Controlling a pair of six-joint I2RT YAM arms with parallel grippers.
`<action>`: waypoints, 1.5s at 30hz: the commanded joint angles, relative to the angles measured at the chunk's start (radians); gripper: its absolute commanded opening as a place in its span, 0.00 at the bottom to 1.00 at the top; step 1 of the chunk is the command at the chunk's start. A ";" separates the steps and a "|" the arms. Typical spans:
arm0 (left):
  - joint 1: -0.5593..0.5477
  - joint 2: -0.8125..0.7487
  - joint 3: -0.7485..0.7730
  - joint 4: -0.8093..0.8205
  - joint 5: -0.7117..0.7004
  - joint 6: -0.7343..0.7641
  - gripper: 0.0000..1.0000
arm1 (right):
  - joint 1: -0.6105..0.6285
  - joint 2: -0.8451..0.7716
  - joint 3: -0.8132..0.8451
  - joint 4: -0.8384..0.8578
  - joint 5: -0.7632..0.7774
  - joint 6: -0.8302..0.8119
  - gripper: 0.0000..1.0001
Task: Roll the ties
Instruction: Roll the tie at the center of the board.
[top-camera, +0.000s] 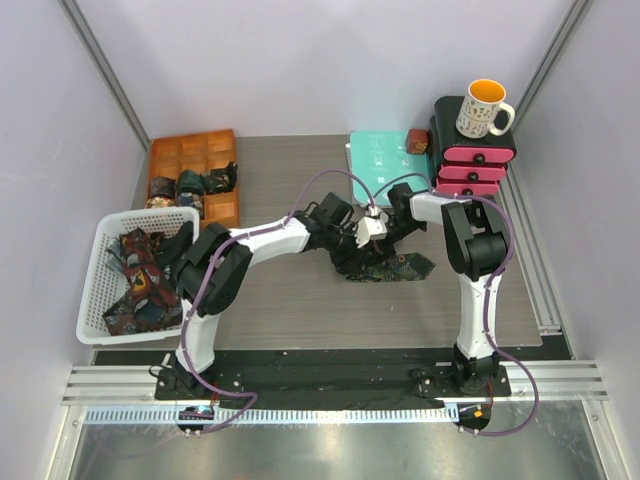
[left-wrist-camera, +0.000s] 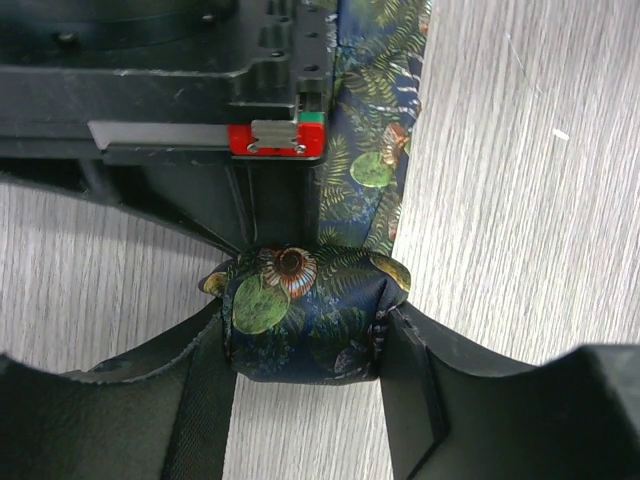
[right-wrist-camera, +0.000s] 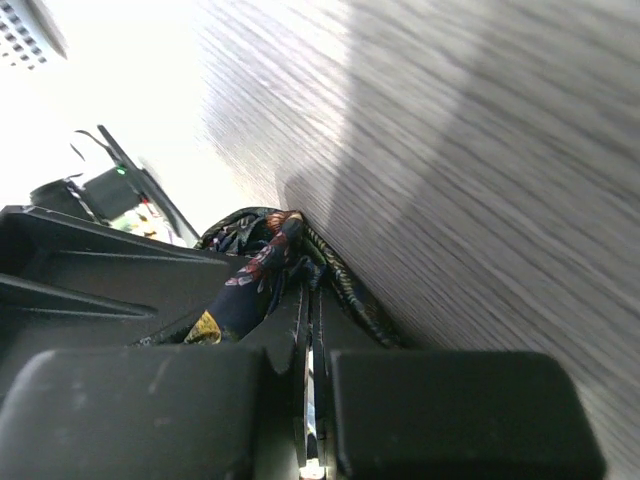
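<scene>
A dark blue-green leaf-print tie (top-camera: 390, 266) lies mid-table, partly rolled. In the left wrist view my left gripper (left-wrist-camera: 305, 335) is closing on the small roll (left-wrist-camera: 305, 315), one finger (left-wrist-camera: 205, 395) on each side. The unrolled strip (left-wrist-camera: 375, 130) runs on away from it under the right gripper's body. My right gripper (right-wrist-camera: 308, 292) is shut, its fingers pinching the tie's fabric (right-wrist-camera: 255, 275) close to the table. From above, both grippers meet over the tie, left (top-camera: 347, 243) and right (top-camera: 385, 238). More ties (top-camera: 140, 280) fill a white basket, and rolled ties (top-camera: 190, 185) sit in an orange organiser.
The white basket (top-camera: 95, 290) stands at the left edge and the orange compartment tray (top-camera: 222, 205) at the back left. A teal folder (top-camera: 380, 155) lies at the back, beside a pink drawer unit (top-camera: 475, 165) with a mug (top-camera: 483, 107) on top.
</scene>
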 joint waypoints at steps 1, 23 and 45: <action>-0.039 0.053 0.020 0.112 -0.010 -0.067 0.53 | 0.033 0.026 -0.080 0.221 0.138 0.094 0.01; -0.145 0.224 0.006 -0.135 -0.308 -0.041 0.38 | -0.006 -0.002 -0.050 0.074 0.094 0.091 0.20; -0.142 0.275 0.004 -0.198 -0.268 0.016 0.35 | -0.130 -0.167 0.032 -0.127 -0.066 -0.016 0.40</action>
